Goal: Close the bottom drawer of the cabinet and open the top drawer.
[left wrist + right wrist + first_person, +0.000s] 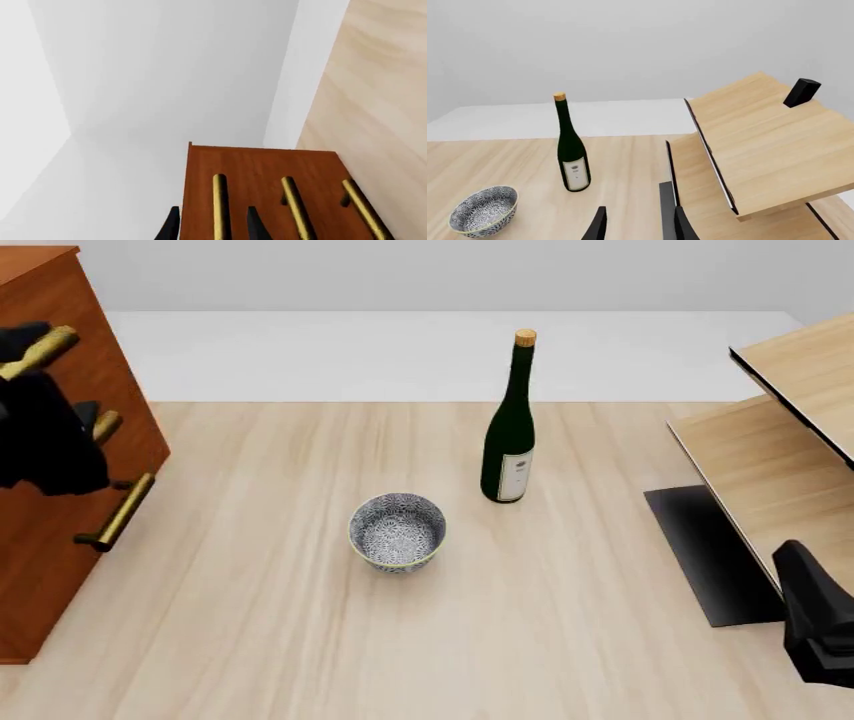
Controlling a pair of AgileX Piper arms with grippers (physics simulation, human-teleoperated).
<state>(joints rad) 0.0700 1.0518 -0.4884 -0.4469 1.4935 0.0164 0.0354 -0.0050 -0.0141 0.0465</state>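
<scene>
The left gripper [212, 227] sits open around the top drawer's [40, 330] handle on the cabinet [54, 570] at far left. The right gripper [639, 225] hangs open and empty near the shelf [787, 430], with all 3 drawers flush.

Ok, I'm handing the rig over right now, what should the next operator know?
Left gripper: open, fingers either side of the top drawer's brass handle, not clamped.
Right gripper: open, empty, beside the light-wood shelf unit.
Bottom drawer: looks flush with the cabinet front, so closing appears done.
Top drawer: not yet opened.
Left to do: clamp the handle and pull.
</scene>
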